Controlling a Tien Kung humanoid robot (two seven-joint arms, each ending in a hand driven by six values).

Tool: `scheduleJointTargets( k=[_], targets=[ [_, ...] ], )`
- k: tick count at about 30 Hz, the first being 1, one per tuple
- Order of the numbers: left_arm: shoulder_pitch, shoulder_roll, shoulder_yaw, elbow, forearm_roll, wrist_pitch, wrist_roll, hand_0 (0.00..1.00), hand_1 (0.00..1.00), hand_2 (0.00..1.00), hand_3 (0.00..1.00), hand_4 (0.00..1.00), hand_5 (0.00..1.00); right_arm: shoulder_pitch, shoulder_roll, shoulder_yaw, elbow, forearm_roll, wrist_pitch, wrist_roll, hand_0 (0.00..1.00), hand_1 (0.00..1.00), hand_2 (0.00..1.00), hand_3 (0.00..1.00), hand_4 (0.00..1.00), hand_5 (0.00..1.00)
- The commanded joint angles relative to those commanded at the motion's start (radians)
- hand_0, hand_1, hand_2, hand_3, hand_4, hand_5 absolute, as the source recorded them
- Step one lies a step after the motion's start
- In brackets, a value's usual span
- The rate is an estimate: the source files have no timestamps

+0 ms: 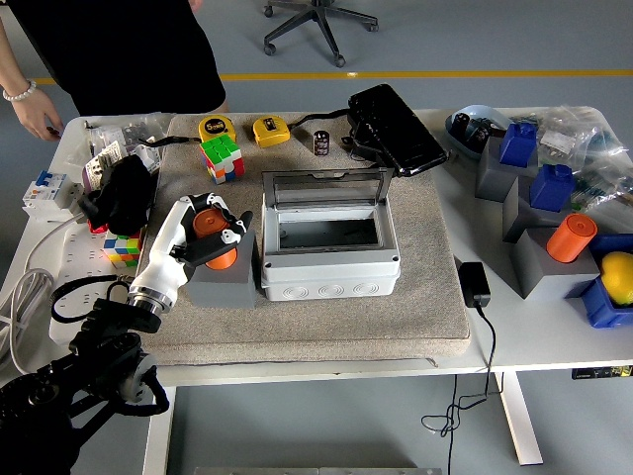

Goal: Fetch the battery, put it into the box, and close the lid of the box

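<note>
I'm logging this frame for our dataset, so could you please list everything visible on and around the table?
battery: 1, orange, on grey block left of box
box: 1, grey, mat centre, lid open
grey block: 1, under battery
tape measures: 2, yellow, mat's far edge
cubes: 2, multicoloured, mat and left
black case: 1, far centre
blue blocks: 2, on grey stands, right
orange cylinder: 1, right
charger: 1, black, right of mat
chair: 1, behind
person: 1, black top, far left
left hand: 1, closed on battery
</note>
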Motion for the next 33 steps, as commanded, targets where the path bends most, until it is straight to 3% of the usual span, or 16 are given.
scheduleJointTargets(
  k=[4, 8, 13, 17, 23, 26, 27, 32, 33],
  targets=[
    [-0.001, 0.002, -0.009, -0.018, 0.022, 0.008, 0.0, 0.211, 0.115, 0.15, 0.187, 0.002, 0.002, 0.001, 0.0, 0.004, 0.002, 0.003, -0.002, 0.014, 0.61, 0.642, 0.614, 0.576, 0.923, 0.476],
    [-0.004, 0.015, -0.035, -0.074, 0.117, 0.03, 0.03, 0.211, 0.115, 0.15, 0.187, 0.002, 0.002, 0.002, 0.0, 0.008, 0.002, 0.005, -0.006, 0.022, 0.61, 0.642, 0.614, 0.576, 0.923, 0.476],
    [-0.039, 0.048, -0.043, -0.165, 0.31, 0.058, 0.144, 0.211, 0.118, 0.147, 0.192, 0.002, 0.002, 0.002, -0.002, 0.01, 0.0, 0.005, -0.008, 0.021, 0.609, 0.641, 0.612, 0.575, 0.924, 0.477],
    [-0.106, 0.07, 0.019, -0.209, 0.457, 0.082, 0.259, 0.213, 0.122, 0.146, 0.204, 0.002, 0.002, 0.003, -0.002, 0.01, 0.001, 0.005, -0.01, 0.022, 0.609, 0.639, 0.61, 0.574, 0.922, 0.476],
    [-0.243, 0.07, 0.16, -0.21, 0.605, 0.107, 0.43, 0.211, 0.125, 0.142, 0.205, 0.002, 0.002, 0.005, -0.002, 0.01, 0.001, 0.006, -0.011, 0.022, 0.607, 0.639, 0.608, 0.573, 0.921, 0.476],
    [-0.321, 0.054, 0.236, -0.211, 0.651, 0.113, 0.526, 0.211, 0.125, 0.142, 0.205, 0.002, 0.002, 0.008, -0.004, 0.008, 0.001, 0.007, -0.011, 0.021, 0.607, 0.639, 0.608, 0.573, 0.921, 0.476],
    [-0.341, 0.048, 0.255, -0.211, 0.664, 0.113, 0.555, 0.208, 0.133, 0.139, 0.197, 0.068, 0.002, 0.008, -0.004, 0.007, 0.001, 0.008, -0.011, 0.021, 0.61, 0.639, 0.606, 0.572, 0.919, 0.472],
    [-0.439, 0.001, 0.344, -0.187, 0.725, 0.092, 0.705, 0.208, 0.133, 0.139, 0.197, 0.068, 0.002, 0.012, -0.005, 0.003, 0.0, 0.011, -0.013, 0.02, 0.61, 0.639, 0.606, 0.572, 0.919, 0.472],
    [-0.452, -0.006, 0.356, -0.183, 0.734, 0.087, 0.732, 0.206, 0.154, 0.148, 0.214, 0.374, 0.002, 0.012, -0.005, 0.003, 0.0, 0.011, -0.013, 0.02, 0.608, 0.637, 0.603, 0.572, 0.916, 0.469]
  ],
)
